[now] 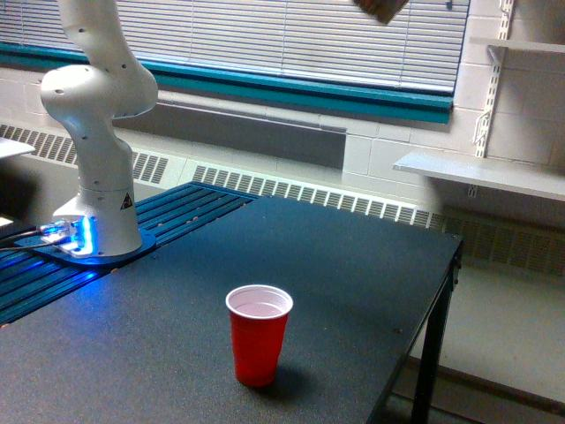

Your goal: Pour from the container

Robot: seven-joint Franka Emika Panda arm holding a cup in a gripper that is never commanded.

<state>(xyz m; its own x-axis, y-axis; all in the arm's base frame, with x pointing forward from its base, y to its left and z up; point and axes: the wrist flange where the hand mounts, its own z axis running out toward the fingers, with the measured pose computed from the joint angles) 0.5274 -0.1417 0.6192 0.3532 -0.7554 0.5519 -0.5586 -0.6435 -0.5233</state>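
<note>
At the top edge of the exterior view, a small part of the container (381, 8) pokes into the frame, blurred and brownish, high above the table. The rest of it is cut off by the frame edge. My gripper is out of view above the frame; only the arm's white base and lower links (95, 132) show at the exterior view's left. A red plastic cup (259, 334) with a white inside stands upright on the dark table (353, 265), well below the container and to its left in the picture.
The table's right edge (439, 318) drops to the floor. Blue slats (177, 212) lie beside the arm's base. A window with blinds (291, 35), a radiator and a white wall shelf (477, 172) sit behind.
</note>
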